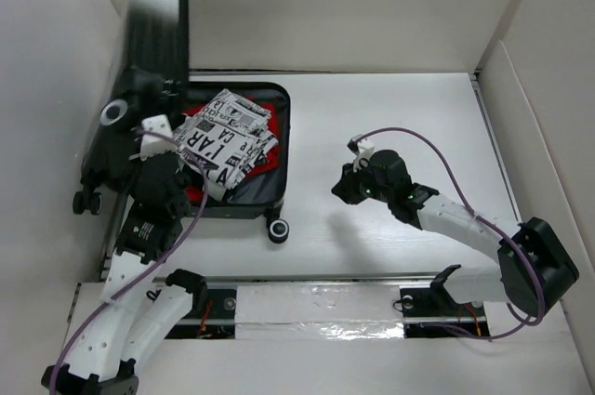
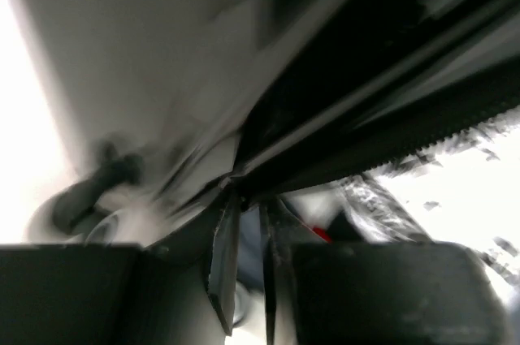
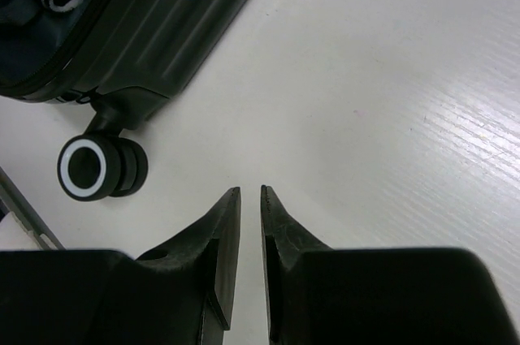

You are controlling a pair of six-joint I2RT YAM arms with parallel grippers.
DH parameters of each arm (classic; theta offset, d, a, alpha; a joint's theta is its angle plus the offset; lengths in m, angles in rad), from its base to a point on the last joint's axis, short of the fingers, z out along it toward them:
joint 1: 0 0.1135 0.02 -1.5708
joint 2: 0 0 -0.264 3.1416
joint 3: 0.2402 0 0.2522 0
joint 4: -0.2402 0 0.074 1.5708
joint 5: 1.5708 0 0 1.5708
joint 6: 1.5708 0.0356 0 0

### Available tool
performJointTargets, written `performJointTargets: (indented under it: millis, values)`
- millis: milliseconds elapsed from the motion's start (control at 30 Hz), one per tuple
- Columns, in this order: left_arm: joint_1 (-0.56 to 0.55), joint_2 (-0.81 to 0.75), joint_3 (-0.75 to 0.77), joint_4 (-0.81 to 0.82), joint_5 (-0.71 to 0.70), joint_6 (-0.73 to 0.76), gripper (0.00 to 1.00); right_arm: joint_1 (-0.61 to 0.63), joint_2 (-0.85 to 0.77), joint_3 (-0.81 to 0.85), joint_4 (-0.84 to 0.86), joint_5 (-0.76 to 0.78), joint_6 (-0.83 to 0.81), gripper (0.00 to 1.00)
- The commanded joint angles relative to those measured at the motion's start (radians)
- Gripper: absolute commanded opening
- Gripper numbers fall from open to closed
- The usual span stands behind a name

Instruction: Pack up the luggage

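The luggage (image 1: 244,207) lies open at the far left of the table, its lid (image 1: 153,23) raised toward the left wall. A black-and-white print garment (image 1: 228,139) lies in the open half over something red (image 1: 191,192). My left gripper (image 1: 149,135) is at the luggage's left side by the hinge. In the blurred left wrist view its fingers stand almost together (image 2: 248,199), with the tips at a black edge of the luggage (image 2: 366,118). My right gripper (image 1: 341,190) hovers over bare table to the right of the luggage, jaws nearly shut and empty (image 3: 250,191).
A luggage wheel (image 1: 279,230) sticks out at the near right corner and also shows in the right wrist view (image 3: 93,166). More wheels (image 1: 86,202) are at the left. White walls close in the table on the left, back and right.
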Motion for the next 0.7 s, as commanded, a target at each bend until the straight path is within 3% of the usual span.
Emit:
performJointTargets:
  millis: [0,33,100,167,233,300,333,400,467,567,600,667]
  values:
    - [-0.029,0.123,0.08,0.038,0.67,-0.067,0.04,-0.005,-0.025,0.041,0.017,0.048,-0.016,0.22]
    - [-0.029,0.146,0.106,0.021,0.741,-0.072,0.1,-0.005,-0.031,0.04,0.017,0.054,-0.016,0.22]
    - [-0.061,0.212,0.129,-0.033,0.929,-0.107,0.54,-0.005,-0.045,0.035,0.015,0.065,-0.016,0.22]
    - [-0.077,0.258,0.159,-0.087,1.053,-0.115,0.76,-0.014,-0.05,0.032,0.014,0.066,-0.016,0.23]
    - [-0.087,0.312,0.175,-0.124,1.258,-0.115,0.76,-0.014,-0.056,0.032,0.011,0.066,-0.016,0.22]
    - [-0.087,0.352,0.195,-0.154,1.454,-0.092,0.49,-0.014,-0.062,0.026,0.014,0.072,-0.014,0.23]
    - [-0.087,0.358,0.221,-0.168,1.498,-0.087,0.4,-0.014,-0.067,0.024,0.014,0.078,-0.014,0.22]
    - [-0.087,0.368,0.241,-0.205,1.654,-0.049,0.34,-0.014,-0.068,0.023,0.014,0.094,-0.013,0.22]
    - [-0.087,0.369,0.29,-0.234,1.697,-0.037,0.32,-0.023,-0.07,0.02,0.011,0.098,-0.011,0.22]
    - [-0.087,0.339,0.338,-0.097,1.541,-0.168,0.34,-0.023,-0.073,0.014,0.02,0.108,-0.008,0.2]
    - [-0.087,0.326,0.352,-0.061,1.319,-0.214,0.35,-0.023,-0.071,0.012,0.026,0.114,-0.005,0.16]
    - [-0.036,0.328,0.401,-0.02,1.024,-0.38,0.38,-0.023,-0.071,0.009,0.026,0.123,-0.003,0.04]
